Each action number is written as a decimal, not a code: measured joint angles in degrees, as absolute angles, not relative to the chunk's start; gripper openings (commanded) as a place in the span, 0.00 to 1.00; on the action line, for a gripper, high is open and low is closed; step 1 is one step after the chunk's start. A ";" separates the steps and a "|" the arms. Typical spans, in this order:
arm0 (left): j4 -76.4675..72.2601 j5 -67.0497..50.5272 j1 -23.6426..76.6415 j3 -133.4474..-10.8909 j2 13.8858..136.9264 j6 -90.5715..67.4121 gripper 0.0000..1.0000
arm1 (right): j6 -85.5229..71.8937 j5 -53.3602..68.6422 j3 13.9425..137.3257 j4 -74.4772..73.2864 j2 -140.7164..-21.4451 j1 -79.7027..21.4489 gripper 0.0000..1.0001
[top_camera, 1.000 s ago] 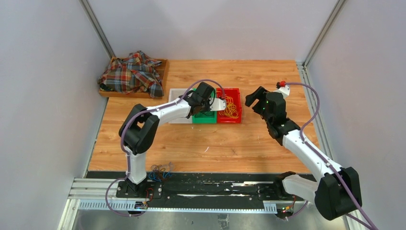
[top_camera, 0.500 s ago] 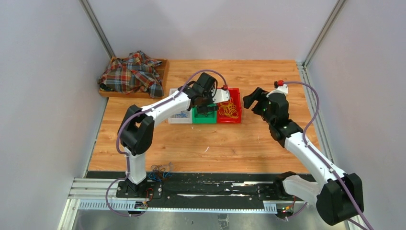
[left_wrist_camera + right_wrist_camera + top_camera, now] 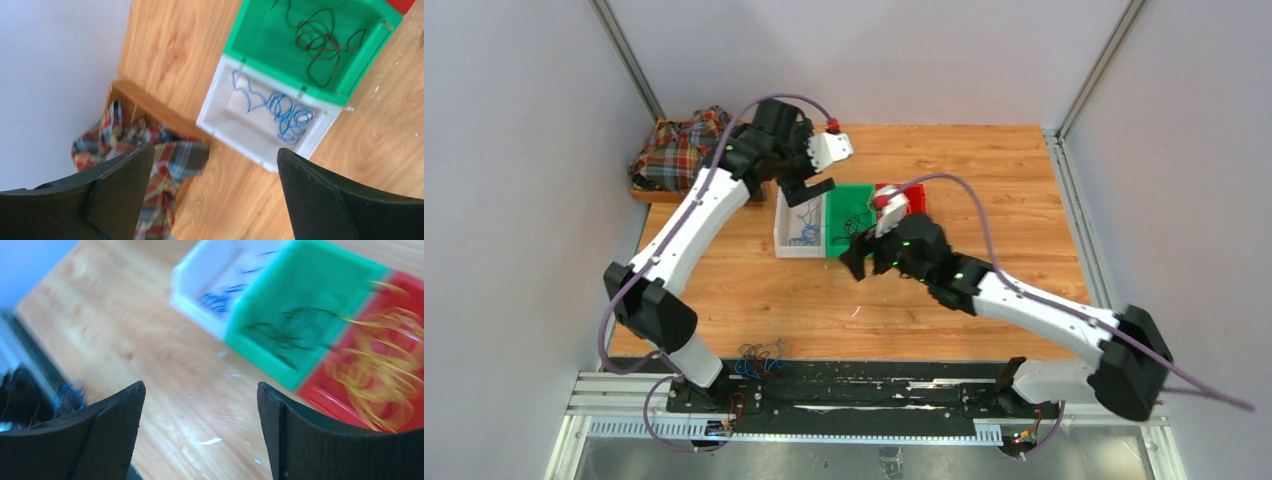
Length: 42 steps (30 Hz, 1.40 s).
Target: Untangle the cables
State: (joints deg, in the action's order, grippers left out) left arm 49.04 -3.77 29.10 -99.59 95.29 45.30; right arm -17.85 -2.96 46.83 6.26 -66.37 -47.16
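Sorted cables lie in three bins: blue cables (image 3: 286, 111) in the white bin (image 3: 216, 116), black cables (image 3: 320, 42) in the green bin (image 3: 255, 35), yellow cables (image 3: 380, 372) in the red bin (image 3: 325, 397). A small tangle of cables (image 3: 759, 357) sits at the table's near edge, by the left arm's base. My left gripper (image 3: 809, 188) hangs open and empty, high over the back of the white bin (image 3: 780, 225). My right gripper (image 3: 861, 262) is open and empty just in front of the green bin (image 3: 856, 197), above bare wood.
A plaid cloth (image 3: 686, 150) is heaped in a wooden tray (image 3: 764, 140) at the back left, close to the left gripper. The right arm crosses over the red bin (image 3: 914, 192). Grey walls close in both sides.
The left gripper opened over the green bin, then rose and swung back-left. The right arm swung from the right side across to the front of the bins.
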 measured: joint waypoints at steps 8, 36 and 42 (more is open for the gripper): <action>52.16 -10.04 17.76 -91.42 82.61 42.24 0.98 | -8.58 5.93 60.86 7.16 -91.98 -66.94 0.83; 53.69 -16.71 7.20 -88.82 80.34 40.32 0.97 | -2.22 7.92 72.07 2.63 -112.27 -69.36 0.01; 53.36 -19.86 7.20 -87.83 80.18 40.29 0.96 | -4.58 6.22 64.64 5.10 -101.12 -62.46 0.01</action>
